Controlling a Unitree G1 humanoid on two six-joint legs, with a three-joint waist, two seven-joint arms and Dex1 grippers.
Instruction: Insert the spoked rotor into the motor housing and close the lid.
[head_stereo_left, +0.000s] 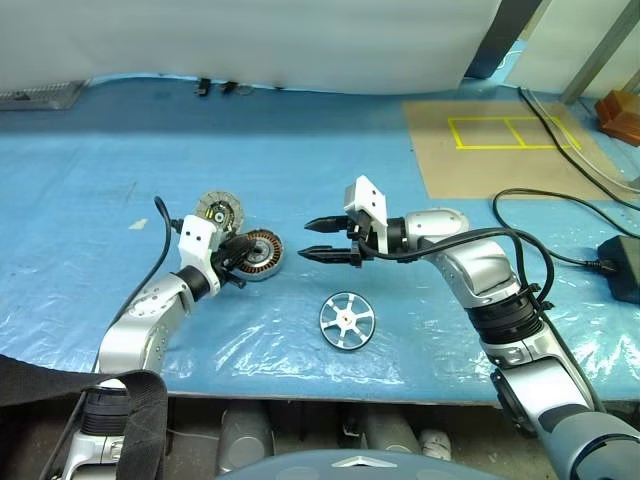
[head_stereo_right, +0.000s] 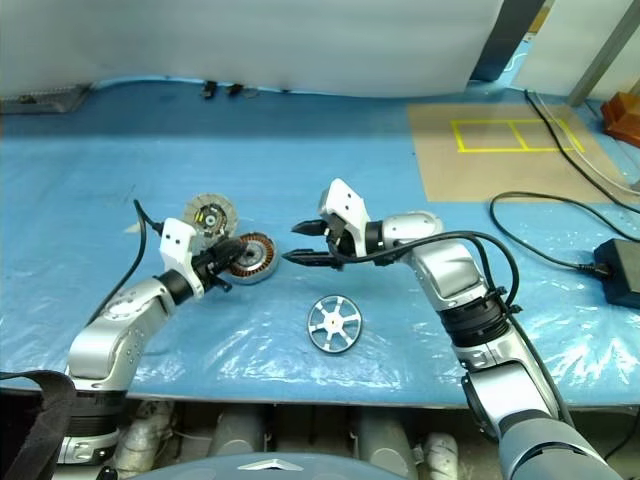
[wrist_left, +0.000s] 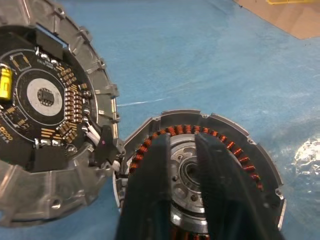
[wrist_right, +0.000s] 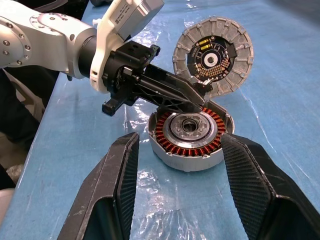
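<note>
The motor housing (head_stereo_left: 266, 250) lies open on the blue sheet, its copper windings (wrist_right: 162, 131) ringing a dark centre. Its lid (head_stereo_left: 219, 210) stands hinged up behind it, circuit side showing. My left gripper (head_stereo_left: 247, 258) reaches across the housing's open top with its fingers (wrist_left: 150, 190) slightly open, tips by the far rim next to the hinge; nothing shows between them. To the right of the housing hovers my right gripper (head_stereo_left: 312, 240), open and empty, pointing at it. The spoked rotor (head_stereo_left: 346, 320) lies flat nearer the table's front edge, apart from both grippers.
A brown board with yellow tape (head_stereo_left: 490, 150) lies at the back right. A black cable (head_stereo_left: 545, 205) loops across the right side to a dark power brick (head_stereo_left: 625, 268). The table's front edge (head_stereo_left: 330, 392) runs just below the rotor.
</note>
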